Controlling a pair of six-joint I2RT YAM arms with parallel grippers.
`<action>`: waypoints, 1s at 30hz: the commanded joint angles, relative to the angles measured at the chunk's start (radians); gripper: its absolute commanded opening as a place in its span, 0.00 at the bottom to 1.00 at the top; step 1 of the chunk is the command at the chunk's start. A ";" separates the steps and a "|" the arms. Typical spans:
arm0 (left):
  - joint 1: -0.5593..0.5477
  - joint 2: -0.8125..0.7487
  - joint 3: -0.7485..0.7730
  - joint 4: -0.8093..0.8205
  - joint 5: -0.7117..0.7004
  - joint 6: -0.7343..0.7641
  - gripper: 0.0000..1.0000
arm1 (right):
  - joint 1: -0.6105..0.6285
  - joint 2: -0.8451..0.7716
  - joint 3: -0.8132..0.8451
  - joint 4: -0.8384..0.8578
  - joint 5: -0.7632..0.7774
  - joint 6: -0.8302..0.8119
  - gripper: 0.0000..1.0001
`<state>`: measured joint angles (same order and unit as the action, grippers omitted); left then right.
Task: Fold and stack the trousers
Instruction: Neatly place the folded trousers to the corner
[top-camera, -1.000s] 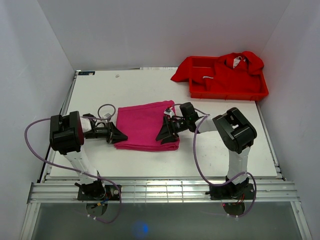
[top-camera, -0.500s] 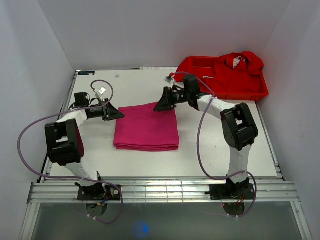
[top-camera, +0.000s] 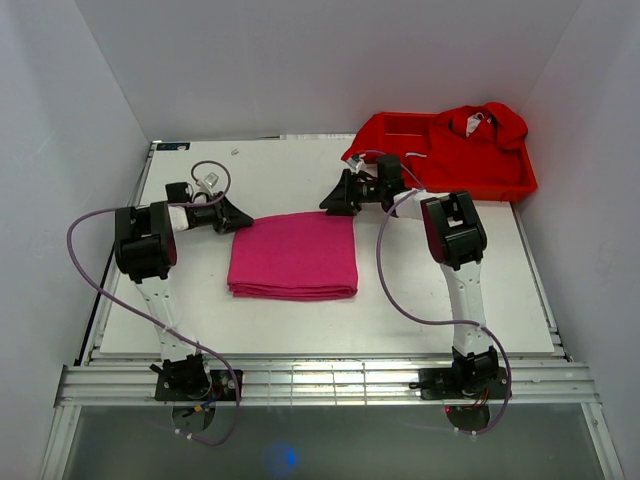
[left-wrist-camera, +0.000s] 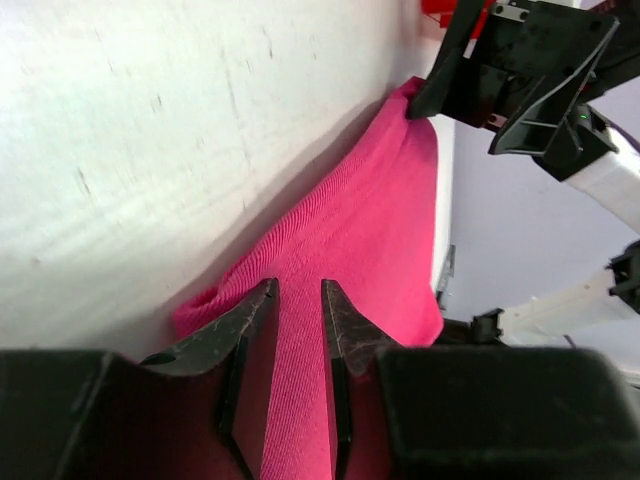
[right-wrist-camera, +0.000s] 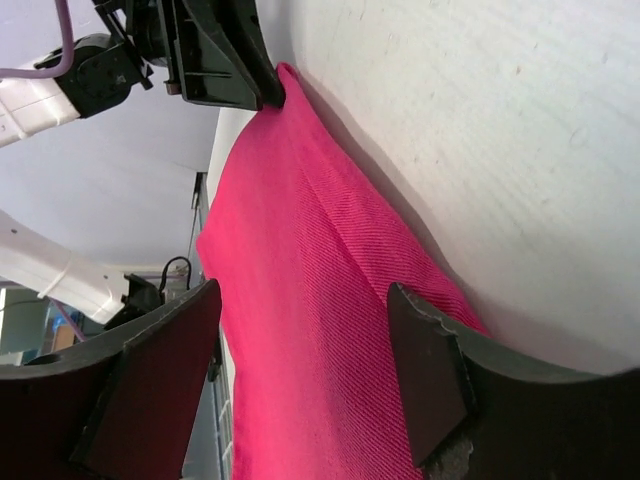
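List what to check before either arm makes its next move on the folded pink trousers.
1. Trousers folded into a flat rectangle on the table: ok.
2. Right gripper free of the cloth: ok; its jaws stand wide apart over the far right corner, with nothing pinched.
3. Left gripper free of the cloth: cannot tell; its jaws are only narrowly apart at the far left corner, with the tips right at the fabric.
4. Layers lined up along the near edge: ok.
5. Red tray with the red garments apart from the trousers: ok.
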<state>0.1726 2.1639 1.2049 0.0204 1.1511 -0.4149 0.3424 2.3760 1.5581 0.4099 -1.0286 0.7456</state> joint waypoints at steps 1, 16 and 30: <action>0.002 -0.018 0.065 -0.048 -0.083 0.068 0.35 | -0.002 0.031 0.074 -0.031 0.064 -0.041 0.73; -0.316 -0.674 -0.025 -0.493 -0.758 0.283 0.63 | -0.019 -0.604 -0.116 -0.595 0.317 -0.564 0.90; -0.789 -0.575 -0.186 -0.567 -1.278 -0.191 0.71 | -0.128 -0.991 -0.530 -0.784 0.595 -0.772 0.90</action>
<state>-0.5972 1.5478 1.0214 -0.5159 0.0025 -0.4664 0.2367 1.4666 1.0504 -0.3450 -0.4889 0.0444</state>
